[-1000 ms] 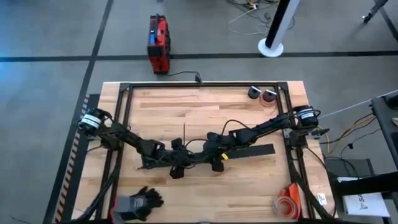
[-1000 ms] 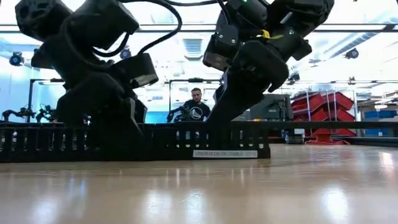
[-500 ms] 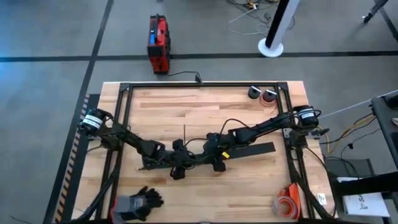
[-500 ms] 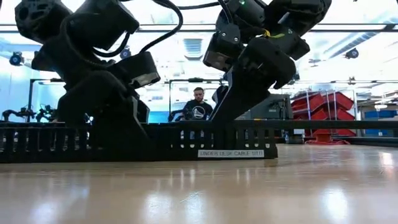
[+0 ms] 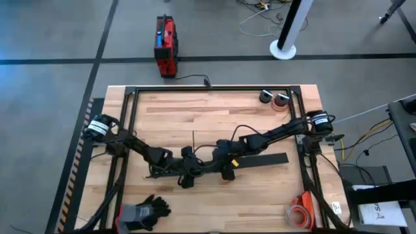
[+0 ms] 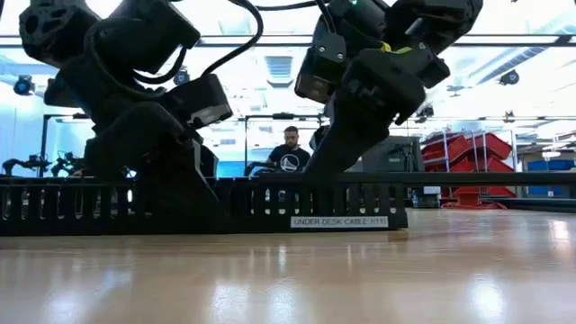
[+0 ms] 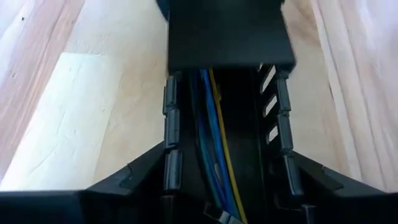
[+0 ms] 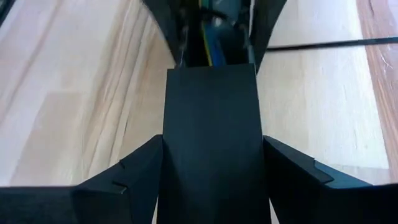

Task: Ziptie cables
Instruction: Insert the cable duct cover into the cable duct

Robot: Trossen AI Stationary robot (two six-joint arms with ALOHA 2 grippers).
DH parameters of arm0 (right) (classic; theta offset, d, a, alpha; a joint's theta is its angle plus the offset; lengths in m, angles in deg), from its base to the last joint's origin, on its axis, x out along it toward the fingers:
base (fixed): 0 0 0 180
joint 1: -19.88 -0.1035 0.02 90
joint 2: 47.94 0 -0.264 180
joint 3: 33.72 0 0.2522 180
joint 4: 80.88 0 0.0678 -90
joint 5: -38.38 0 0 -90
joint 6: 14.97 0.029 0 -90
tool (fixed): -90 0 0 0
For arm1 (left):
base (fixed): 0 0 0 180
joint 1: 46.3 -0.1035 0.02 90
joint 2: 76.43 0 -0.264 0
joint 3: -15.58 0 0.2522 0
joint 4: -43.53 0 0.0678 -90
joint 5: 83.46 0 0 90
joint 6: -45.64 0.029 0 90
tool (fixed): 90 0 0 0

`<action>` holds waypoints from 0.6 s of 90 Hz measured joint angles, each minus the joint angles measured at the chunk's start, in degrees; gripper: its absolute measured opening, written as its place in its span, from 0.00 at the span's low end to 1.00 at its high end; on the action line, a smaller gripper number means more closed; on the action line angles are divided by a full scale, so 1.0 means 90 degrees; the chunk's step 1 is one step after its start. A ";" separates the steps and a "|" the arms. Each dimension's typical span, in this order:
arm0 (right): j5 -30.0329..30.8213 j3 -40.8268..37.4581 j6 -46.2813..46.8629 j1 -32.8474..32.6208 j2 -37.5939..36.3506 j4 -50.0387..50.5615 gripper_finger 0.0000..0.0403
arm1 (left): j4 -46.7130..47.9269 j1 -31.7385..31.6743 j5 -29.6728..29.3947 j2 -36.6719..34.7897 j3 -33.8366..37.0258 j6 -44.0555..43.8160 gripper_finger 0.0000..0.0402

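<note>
Slotted strip (image 6: 216, 205) is sliding right across the low view versus a second ago, its label drifting with it; both arms are holding the same crouch mid-table. Left gripper (image 7: 227, 186) is straddling the strip's open channel, fingers (image 7: 134, 177) spread against its outer walls, right gripper (image 8: 211, 180) likewise clamping the lidded stretch. Cables (image 7: 214, 143), blue and yellow strands, are lying inside the channel, long axis along the strip, running lengthwise under the lid (image 7: 227, 34).
</note>
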 joint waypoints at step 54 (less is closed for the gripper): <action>0.0148 0.0022 -0.0178 -0.0221 -0.0028 0.0154 0.54 | 0.0061 -0.0002 -0.0051 -0.0049 -0.0122 0.0284 0.55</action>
